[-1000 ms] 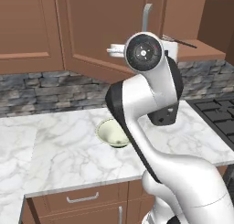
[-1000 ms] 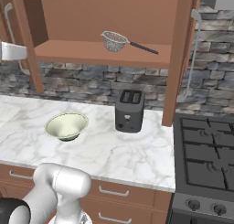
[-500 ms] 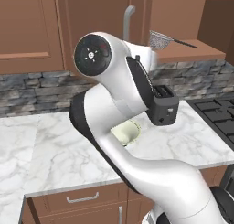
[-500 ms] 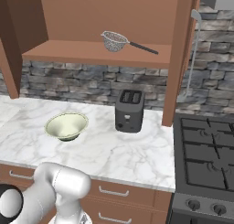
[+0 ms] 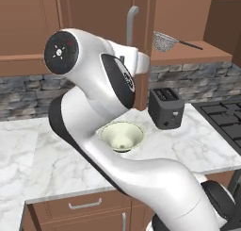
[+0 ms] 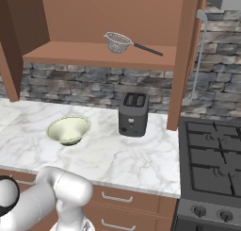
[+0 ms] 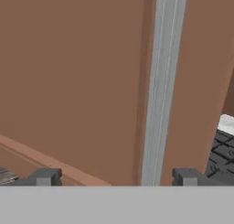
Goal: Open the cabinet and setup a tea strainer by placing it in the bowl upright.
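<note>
Both of my fingertips (image 7: 44, 176) are standing wide apart at the bottom of the hand view, gripping nothing, and the long silver bar handle (image 7: 160, 88) is running up between them, nearer the one on that view's right. I am keeping the gripper (image 7: 116, 177) spread like this, I judge, because the handle's work is done and the jaws need room to come off the bar without dragging the door.

Brown door panel (image 7: 73, 77) is lying close in front of the hand on both sides of the handle, so I am working right up against the wood.

From the base cameras, the cabinet (image 6: 99, 53) is showing its shelf, with a door (image 6: 186, 55) swung out edge-on at the right of the opening. That is why the tea strainer (image 6: 118, 42) is now reachable: it is lying on the shelf, mesh basket to the left, thin dark handle pointing right.

Below, the bowl (image 6: 68, 129) is sitting upright on the marble counter (image 6: 136, 154), mouth up and ready to receive the strainer. A black toaster (image 6: 132, 114) is standing just beside it, to the right, under the shelf, so any descent from the shelf will probably need to steer left of it.
</note>
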Tool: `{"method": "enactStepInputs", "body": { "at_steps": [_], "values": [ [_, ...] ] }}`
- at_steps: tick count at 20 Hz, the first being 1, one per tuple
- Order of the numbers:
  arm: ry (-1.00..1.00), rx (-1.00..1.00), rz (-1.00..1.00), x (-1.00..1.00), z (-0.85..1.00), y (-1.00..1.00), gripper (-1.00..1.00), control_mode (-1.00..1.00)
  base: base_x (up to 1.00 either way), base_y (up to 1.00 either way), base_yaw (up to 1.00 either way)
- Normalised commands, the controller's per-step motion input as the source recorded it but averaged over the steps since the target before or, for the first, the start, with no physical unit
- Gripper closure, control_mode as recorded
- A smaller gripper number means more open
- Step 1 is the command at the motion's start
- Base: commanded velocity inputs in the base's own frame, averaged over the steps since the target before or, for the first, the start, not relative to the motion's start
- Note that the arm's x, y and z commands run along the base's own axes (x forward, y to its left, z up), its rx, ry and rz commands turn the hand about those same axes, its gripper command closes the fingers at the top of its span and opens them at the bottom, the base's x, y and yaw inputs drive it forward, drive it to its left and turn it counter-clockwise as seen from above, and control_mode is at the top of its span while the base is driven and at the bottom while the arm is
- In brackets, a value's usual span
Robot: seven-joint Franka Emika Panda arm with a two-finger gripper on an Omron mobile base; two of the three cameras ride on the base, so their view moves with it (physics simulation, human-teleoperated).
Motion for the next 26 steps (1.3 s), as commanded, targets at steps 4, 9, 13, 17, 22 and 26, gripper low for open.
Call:
{"method": "enactStepInputs", "body": {
  "at_steps": [4, 9, 13, 17, 22, 26],
  "values": [
    [-0.02, 0.0, -0.08, -0.16, 0.0, 0.36, -1.0, -1.0, 0.0, 0.0, 0.0],
    [0.0, 0.0, -0.07, -0.29, 0.0, 0.16, -1.0, -1.0, 0.0, 0.0, 0.0],
    [0.0, 0.0, 0.0, -0.54, 0.0, 0.0, -1.0, -1.0, 0.0, 0.0, 0.0],
    [0.0, 0.07, 0.0, -0.62, 0.0, -0.12, -1.0, -1.0, 0.0, 0.0, 0.0],
    [0.0, 0.14, 0.0, -0.35, -0.01, -0.55, -1.0, -1.0, 0.0, 0.0, 0.0],
    [0.0, 0.19, 0.03, -0.01, 0.0, -0.85, -1.0, -1.0, 0.0, 0.0, 0.0]
  ]
}}
